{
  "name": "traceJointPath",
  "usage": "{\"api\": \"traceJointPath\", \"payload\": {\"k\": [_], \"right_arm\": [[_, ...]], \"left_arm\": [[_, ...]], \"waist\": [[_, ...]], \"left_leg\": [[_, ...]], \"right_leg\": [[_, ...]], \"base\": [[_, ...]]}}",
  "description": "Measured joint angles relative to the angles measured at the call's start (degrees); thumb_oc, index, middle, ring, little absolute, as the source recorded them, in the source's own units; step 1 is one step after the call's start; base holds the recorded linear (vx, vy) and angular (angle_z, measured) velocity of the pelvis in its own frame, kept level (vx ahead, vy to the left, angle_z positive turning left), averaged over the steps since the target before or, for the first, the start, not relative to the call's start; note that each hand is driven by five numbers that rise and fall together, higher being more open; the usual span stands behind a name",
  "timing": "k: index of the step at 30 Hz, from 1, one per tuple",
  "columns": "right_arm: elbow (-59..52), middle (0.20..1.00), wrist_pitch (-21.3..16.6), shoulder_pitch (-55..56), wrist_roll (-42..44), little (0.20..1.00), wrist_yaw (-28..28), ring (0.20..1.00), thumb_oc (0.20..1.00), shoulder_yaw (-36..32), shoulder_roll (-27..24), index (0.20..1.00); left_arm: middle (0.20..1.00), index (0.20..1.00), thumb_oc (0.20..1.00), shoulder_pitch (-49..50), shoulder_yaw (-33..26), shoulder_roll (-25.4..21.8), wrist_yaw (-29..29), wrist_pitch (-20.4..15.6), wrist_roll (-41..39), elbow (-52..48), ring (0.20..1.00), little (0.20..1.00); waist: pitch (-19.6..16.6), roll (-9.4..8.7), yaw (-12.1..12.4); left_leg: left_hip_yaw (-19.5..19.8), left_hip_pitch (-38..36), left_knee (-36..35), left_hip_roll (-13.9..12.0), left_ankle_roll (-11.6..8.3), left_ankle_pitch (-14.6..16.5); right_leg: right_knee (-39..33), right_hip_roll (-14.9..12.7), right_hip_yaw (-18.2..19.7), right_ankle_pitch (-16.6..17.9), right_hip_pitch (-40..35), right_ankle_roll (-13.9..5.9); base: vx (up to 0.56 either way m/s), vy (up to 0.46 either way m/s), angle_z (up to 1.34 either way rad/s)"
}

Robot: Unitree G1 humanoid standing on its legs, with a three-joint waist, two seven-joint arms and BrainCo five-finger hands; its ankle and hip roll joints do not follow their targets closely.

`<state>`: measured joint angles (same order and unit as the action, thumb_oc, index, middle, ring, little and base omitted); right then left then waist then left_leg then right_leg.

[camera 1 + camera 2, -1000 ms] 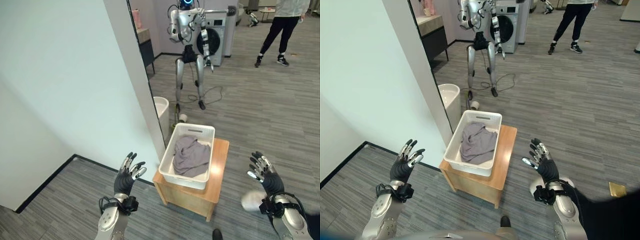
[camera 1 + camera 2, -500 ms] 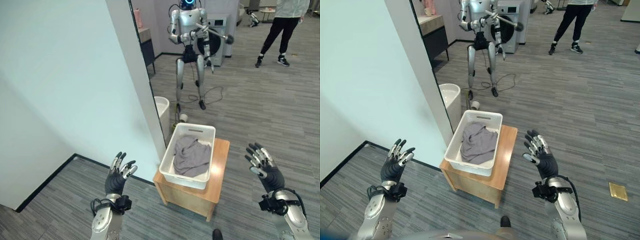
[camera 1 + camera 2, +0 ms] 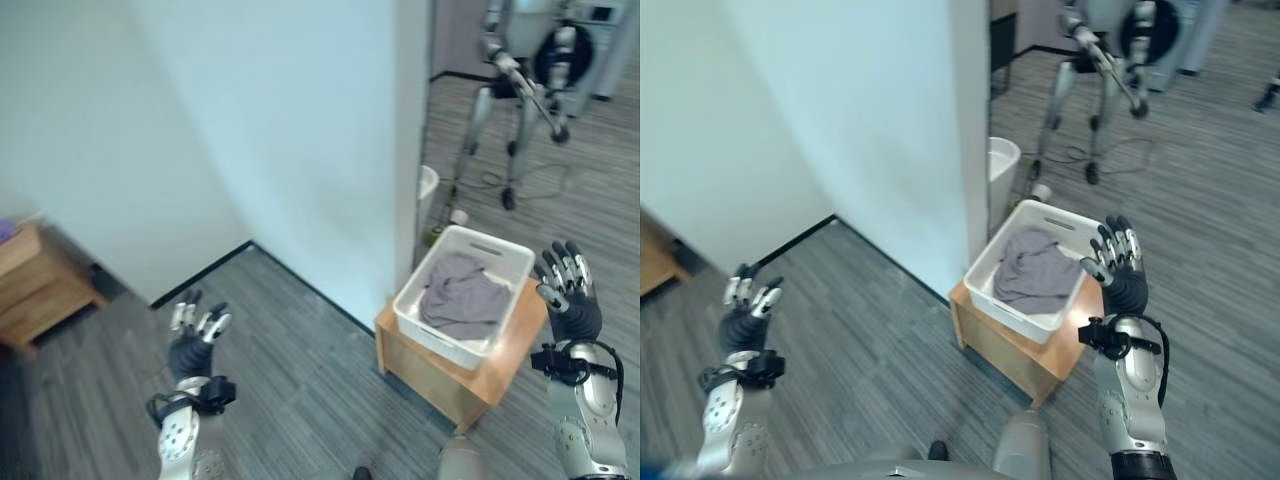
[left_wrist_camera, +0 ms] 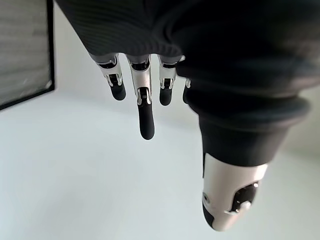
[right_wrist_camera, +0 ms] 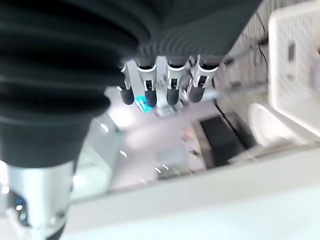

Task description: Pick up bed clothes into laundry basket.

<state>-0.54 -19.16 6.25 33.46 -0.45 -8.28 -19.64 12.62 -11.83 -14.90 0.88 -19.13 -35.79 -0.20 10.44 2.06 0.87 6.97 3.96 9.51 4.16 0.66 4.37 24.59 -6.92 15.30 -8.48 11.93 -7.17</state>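
Clothes (image 3: 458, 296) lie in the basket (image 3: 504, 253) on the desk (image 3: 493, 377) at 3 o'clock; both hands up, left hand (image 3: 192, 342) and right hand (image 3: 1119, 271) fingers spread, empty. Left eye catches a wooden stand (image 3: 35, 285) at 9.

Robot test lab with home mock-up: second humanoid (image 3: 520, 80) by a washing machine (image 3: 590, 40) far beyond right hand (image 3: 568, 300); partition wall (image 3: 300, 130), grey plank floor (image 3: 300, 380).
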Motion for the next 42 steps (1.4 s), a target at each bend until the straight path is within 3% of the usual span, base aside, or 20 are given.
{"api": "traceJointPath", "payload": {"k": [2, 3, 4, 5, 6, 8, 10, 11, 12, 13, 14, 16, 18, 19, 20, 21, 24, 26, 36, 42], "right_arm": [[3.15, 1.0, -0.33, -0.16, -1.9, 1.0, -0.04, 1.0, 1.0, -2.67, -1.93, 1.0], [5.23, 1.0, -0.26, -0.21, -2.05, 1.0, 0.02, 1.0, 1.0, -2.93, -2.64, 1.0], [4.29, 1.0, -0.31, -0.63, -1.92, 1.0, 0.39, 1.0, 1.0, -1.74, -3.13, 1.0], [1.34, 1.0, -0.3, 2.88, -1.84, 1.0, 0.82, 1.0, 1.0, -1.11, -3.14, 1.0], [-3.37, 1.0, -1.56, 8.58, -0.89, 1.0, 1.12, 1.0, 1.0, -4.51, -2.79, 1.0], [0.78, 1.0, -2.0, 4.53, -0.71, 1.0, 1.62, 1.0, 1.0, -6.72, -4.08, 1.0], [-2.42, 1.0, -3.13, 8.27, -0.89, 1.0, 0.95, 1.0, 1.0, -8.07, 1.9, 1.0], [-0.76, 1.0, -4.03, 12.31, -0.81, 1.0, -0.77, 1.0, 1.0, -13.44, 7.41, 1.0], [3.61, 1.0, -3.62, 12.25, -0.74, 1.0, -1.83, 1.0, 1.0, -16.27, 5.73, 1.0], [3.63, 1.0, -2.74, 11.28, -0.18, 1.0, -2.23, 1.0, 1.0, -17.59, 4.92, 1.0], [2.3, 1.0, -2.53, 7.9, 0.15, 1.0, -1.37, 1.0, 1.0, -15.3, 4.03, 1.0], [1.89, 1.0, -2.56, 5.73, 0.58, 1.0, 0.35, 1.0, 1.0, -10.7, 4.21, 1.0], [1.2, 1.0, -2.43, 5.64, 0.82, 1.0, 2.67, 1.0, 1.0, -2.06, 4.3, 1.0], [1.82, 1.0, -1.98, 7.15, 0.68, 1.0, 3.05, 1.0, 1.0, -0.03, 5.34, 1.0], [1.6, 1.0, -2.06, 9.11, 0.61, 1.0, 3.62, 1.0, 1.0, -0.38, 6.93, 1.0], [6.16, 1.0, 0.14, 6.54, 0.46, 1.0, 4.6, 1.0, 1.0, 0.52, 5.34, 1.0], [1.99, 1.0, 0.31, 10.04, 0.12, 1.0, 6.16, 1.0, 1.0, -0.27, 0.32, 1.0], [2.63, 1.0, 0.53, 12.26, 0.1, 1.0, 5.86, 1.0, 1.0, -1.91, -0.05, 1.0], [1.44, 1.0, 1.6, 14.22, -0.02, 1.0, 7.07, 1.0, 1.0, -0.78, 0.43, 1.0], [-2.14, 1.0, -0.06, 8.91, -8.6, 1.0, -3.96, 1.0, 1.0, -7.11, -4.49, 1.0]], "left_arm": [[1.0, 1.0, 1.0, -2.48, 1.51, 0.63, -0.29, -0.85, -0.17, 4.83, 1.0, 1.0], [1.0, 1.0, 1.0, -4.25, 2.82, 0.24, -1.07, -0.91, -1.03, 7.2, 1.0, 1.0], [1.0, 1.0, 1.0, -0.72, 2.87, 1.46, -1.38, -0.69, -1.64, 6.8, 1.0, 1.0], [1.0, 1.0, 1.0, 1.25, 2.65, 5.12, -1.35, -0.71, -2.44, 4.74, 1.0, 1.0], [1.0, 1.0, 1.0, -2.25, 5.62, 7.48, -2.68, -0.69, -2.9, 6.4, 1.0, 1.0], [1.0, 1.0, 1.0, 0.67, 7.18, 2.94, -3.53, 1.35, -3.51, 9.94, 1.0, 1.0], [1.0, 1.0, 1.0, 0.76, 8.72, -3.78, -3.66, 2.4, -3.63, 8.09, 1.0, 1.0], [1.0, 1.0, 1.0, -3.46, 13.75, -5.62, -4.33, 2.5, -3.54, 5.41, 1.0, 1.0], [1.0, 1.0, 1.0, -7.9, 15.54, -2.77, -4.79, 2.26, -3.44, 5.63, 1.0, 1.0], [1.0, 1.0, 1.0, -10.16, 15.52, -0.85, -4.97, 2.03, -3.47, 4.22, 1.0, 1.0], [1.0, 1.0, 1.0, -10.43, 15.25, -1.67, -4.92, 1.98, -3.41, 2.82, 1.0, 1.0], [1.0, 1.0, 1.0, -8.68, 15.09, -3.17, -5.0, 2.05, -2.52, 3.3, 1.0, 1.0], [1.0, 1.0, 1.0, -4.63, 13.8, -5.25, -4.93, 2.32, -1.49, 3.56, 1.0, 1.0], [1.0, 1.0, 1.0, -1.97, 13.94, -4.96, -5.41, 2.64, -1.11, 4.59, 1.0, 1.0], [1.0, 1.0, 1.0, -0.65, 13.63, -6.95, -6.03, 2.69, -0.62, 2.87, 1.0, 1.0], [1.0, 1.0, 1.0, 1.83, 9.99, -3.19, -5.32, 3.14, -0.41, 6.03, 1.0, 1.0], [1.0, 1.0, 1.0, 5.81, 9.54, 0.15, -5.62, 3.22, -0.53, 3.91, 1.0, 1.0], [1.0, 1.0, 1.0, 5.41, 9.95, -0.69, -5.86, 3.52, -0.4, 3.79, 1.0, 1.0], [1.0, 1.0, 1.0, 3.4, 9.28, -0.39, -6.41, 3.56, 0.02, 3.35, 1.0, 1.0], [1.0, 1.0, 1.0, -2.29, 4.59, -5.59, 1.15, 3.52, 9.65, -0.59, 1.0, 1.0]], "waist": [[0.13, 1.79, -2.51], [0.64, -0.59, -2.24], [0.52, -1.39, -0.91], [-0.04, -2.26, -1.19], [-0.45, -5.62, -4.72], [-0.04, -8.06, -5.41], [-0.37, -7.23, -6.22], [-1.57, -5.72, -10.87], [-2.45, -1.06, -13.68], [-3.26, 0.96, -13.46], [-2.83, 1.32, -13.08], [-1.93, -1.6, -13.79], [-2.1, -2.48, -13.07], [-3.08, -4.12, -12.69], [-3.99, -7.29, -12.7], [-5.07, -5.73, -8.43], [-9.5, -1.34, -8.25], [-10.34, -4.05, -9.36], [-10.82, -2.37, -11.63], [-7.88, -4.05, -9.62]], "left_leg": [[12.52, 2.79, 2.62, 0.73, -3.53, -1.96], [17.35, 3.05, 0.84, -0.53, -4.03, -1.99], [18.34, 2.66, -2.8, -3.46, -4.1, -1.08], [22.01, 2.28, -8.41, -5.81, -2.09, 0.91], [8.38, 10.08, -6.98, -6.09, 3.1, 3.5], [-32.3, 11.17, 15.82, -16.74, -0.37, 3.99], [-48.38, 2.31, 27.83, -19.4, -5.91, 8.16], [-49.57, 0.11, 29.77, -15.7, -7.64, 10.04], [-45.96, -2.27, 23.85, -13.69, -8.65, 11.52], [-37.48, -6.84, 4.42, -5.6, -6.31, 12.17], [-32.13, -10.6, -11.44, -0.26, 4.12, 6.86], [-33.11, -8.72, -9.61, -0.42, 7.99, 0.22], [-34.78, -2.57, -7.62, -1.85, 5.78, 0.53], [-33.99, -2.5, -7.69, -0.55, -5.71, 3.58], [-19.5, 1.91, 12.67, -1.26, 4.8, 6.57], [-22.64, -3.83, 5.16, -4.13, -0.87, 9.22], [-28.33, -7.52, -7.18, -6.86, 0.63, 1.81], [-27.97, -9.65, -9.55, -7.04, -0.51, 0.58], [-25.24, -13.08, -15.11, -6.98, -1.6, -3.36], [-28.87, -13.05, -15.13, -7.79, -1.44, -3.66]], "right_leg": [[-8.66, 9.65, 22.63, -3.37, -8.64, -1.43], [-7.57, 15.0, 24.96, -2.76, -10.2, 0.13], [-3.25, 17.3, 18.88, -3.39, -8.63, 2.88], [-2.64, 18.66, 7.64, -5.55, -8.1, 12.17], [-8.18, 16.51, -1.35, -3.02, -7.07, 16.99], [-12.05, 14.49, -14.63, 3.52, -7.87, 16.08], [-15.42, 10.83, -29.36, 3.88, -9.4, 15.33], [-16.78, 8.2, -39.77, 4.49, -9.31, 5.24], [-15.73, 8.59, -39.41, 8.98, -6.4, 4.2], [-12.54, 7.21, -37.61, 8.89, -2.99, 4.39], [-4.2, 4.33, -33.83, 9.25, 3.68, 2.78], [15.06, -0.59, -21.15, 5.78, 11.52, -0.79], [21.07, 4.37, -9.44, 5.1, 17.58, -1.25], [8.09, 4.62, -6.89, 3.37, 13.19, 2.15], [-6.15, 0.39, -6.14, 2.33, 6.62, -0.7], [-9.38, 0.77, -7.82, 5.31, 5.34, 0.17], [-7.18, 3.02, -15.38, 4.09, 2.06, 0.14], [-15.48, 4.08, -16.18, 6.09, -4.92, 2.42], [-27.9, 6.57, -14.84, 12.95, -11.25, 4.36], [-27.41, 6.62, -15.02, 13.11, -10.57, 3.55]], "base": [[0.07, -0.543, 2.43], [-0.03, -0.886, 3.12], [-0.19, -1.056, 2.41], [-0.29, -0.786, 3.56], [-0.33, -0.553, 4.84], [-0.29, -0.306, 4.39], [-0.21, 0.003, 3.71], [-0.23, 0.264, 5.58], [-0.19, 0.306, 5.19], [-0.11, 0.197, 3.25], [-0.23, 0.108, 2.39], [-0.21, 0.018, 1.55], [0.05, -0.068, 0.14], [0.14, -0.164, 0.43], [0.13, -0.162, -0.45], [0.11, -0.19, -0.86], [0.06, -0.114, -1.02], [0.0, -0.051, -0.28], [-0.02, -0.004, -0.09], [0.03, 0.021, -0.04]]}}
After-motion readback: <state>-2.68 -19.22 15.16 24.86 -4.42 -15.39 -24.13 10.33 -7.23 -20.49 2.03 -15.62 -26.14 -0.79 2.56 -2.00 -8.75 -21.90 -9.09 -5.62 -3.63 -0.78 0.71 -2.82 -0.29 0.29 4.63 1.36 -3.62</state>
